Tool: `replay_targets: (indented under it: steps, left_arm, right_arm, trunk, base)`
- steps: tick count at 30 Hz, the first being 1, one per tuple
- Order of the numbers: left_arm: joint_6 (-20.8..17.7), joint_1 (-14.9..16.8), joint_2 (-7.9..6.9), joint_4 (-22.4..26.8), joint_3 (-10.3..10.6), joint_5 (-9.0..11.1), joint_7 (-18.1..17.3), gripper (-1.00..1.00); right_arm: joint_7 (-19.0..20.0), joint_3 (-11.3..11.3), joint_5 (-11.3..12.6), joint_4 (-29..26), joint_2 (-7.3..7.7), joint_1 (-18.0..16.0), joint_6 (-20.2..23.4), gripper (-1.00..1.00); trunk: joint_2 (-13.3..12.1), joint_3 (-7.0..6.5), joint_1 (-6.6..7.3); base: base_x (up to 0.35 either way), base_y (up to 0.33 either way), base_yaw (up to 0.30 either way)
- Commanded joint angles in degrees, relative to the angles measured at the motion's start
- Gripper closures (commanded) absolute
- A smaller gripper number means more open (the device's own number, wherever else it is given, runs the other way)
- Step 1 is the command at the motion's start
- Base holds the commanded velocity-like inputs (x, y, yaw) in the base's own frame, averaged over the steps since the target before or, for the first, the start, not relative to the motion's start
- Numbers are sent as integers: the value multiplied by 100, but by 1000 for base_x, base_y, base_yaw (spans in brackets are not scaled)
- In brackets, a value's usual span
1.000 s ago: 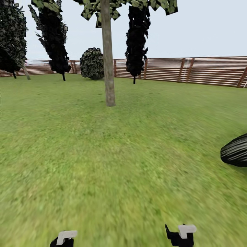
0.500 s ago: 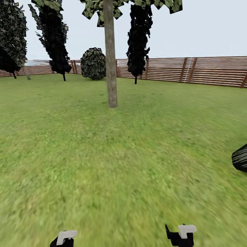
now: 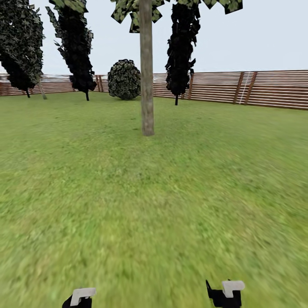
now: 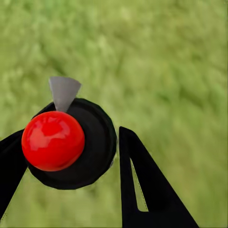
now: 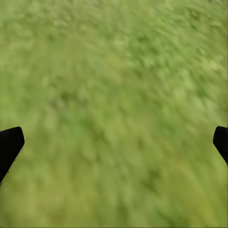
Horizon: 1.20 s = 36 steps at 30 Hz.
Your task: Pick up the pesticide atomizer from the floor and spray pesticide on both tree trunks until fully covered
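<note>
A broad green grass lawn [image 3: 154,205] fills the garden, closed at the back by a brown horizontal-slat wooden fence [image 3: 256,87]. Ahead, a little left of centre, stands a tall tree with a thick, straight, bare trunk of mottled grey-brown bark [image 3: 146,72]; no white specks can be made out on it. Behind it are dark-foliaged thin-trunked small trees [image 3: 182,47] and a round dark green bush [image 3: 124,79] by the fence. The left gripper [image 4: 71,156] has its black jaws closed around a black round-bodied pesticide atomizer with a glossy red ball top and a grey cone nozzle [image 4: 66,142], held above the grass. The right gripper [image 5: 114,142] has its jaws spread wide, nothing between them. No writing is legible.
</note>
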<state>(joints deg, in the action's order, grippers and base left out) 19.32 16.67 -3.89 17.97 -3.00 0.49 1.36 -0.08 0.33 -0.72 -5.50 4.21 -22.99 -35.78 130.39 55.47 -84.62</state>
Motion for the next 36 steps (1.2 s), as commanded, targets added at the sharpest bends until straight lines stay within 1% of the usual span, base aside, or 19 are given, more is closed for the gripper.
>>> replay_targets:
  steps: [1, 13, 36]
  left_arm:
    - [19, 3, 2, -4, -7, 4, 4, 100]
    - [19, 3, -6, -4, -7, 4, 4, 100]
    - [19, 3, -5, -4, -7, 1, 4, 100]
  right_arm:
    - [-1, 2, -7, 5, 1, -3, -17, -100]
    - [-1, 0, -6, 5, 42, -3, -17, -100]
    - [-1, 2, -7, 5, 43, -3, -17, -100]
  trunk:
    - [2, 5, -2]
    - [2, 5, -2]
    - [2, 5, -2]
  base:
    - [334, 7, 3]
    - [336, 1, 0]
    - [337, 0, 0]
